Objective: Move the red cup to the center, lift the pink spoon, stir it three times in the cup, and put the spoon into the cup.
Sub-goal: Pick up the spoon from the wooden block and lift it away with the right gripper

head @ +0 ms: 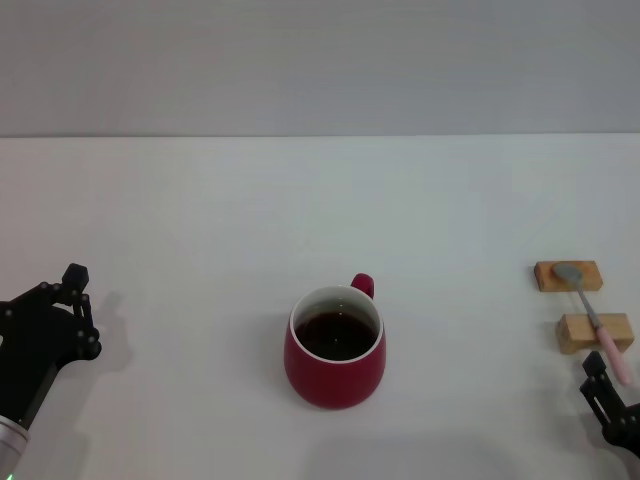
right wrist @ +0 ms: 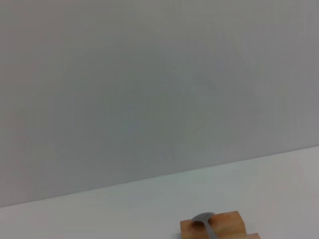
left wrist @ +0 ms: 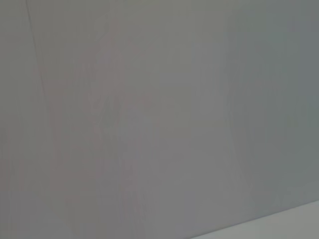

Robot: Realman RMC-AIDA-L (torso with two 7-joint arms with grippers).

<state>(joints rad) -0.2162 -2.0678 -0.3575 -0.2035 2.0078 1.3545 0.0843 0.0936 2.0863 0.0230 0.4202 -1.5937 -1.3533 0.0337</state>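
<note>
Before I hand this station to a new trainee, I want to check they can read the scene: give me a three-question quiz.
1. True or false: the pink spoon lies across two wooden blocks.
2. Which gripper is nearer the spoon? A) left gripper B) right gripper
3. Fill in: the red cup holds dark ____.

Key: 1 true; 2 B; 3 liquid.
</note>
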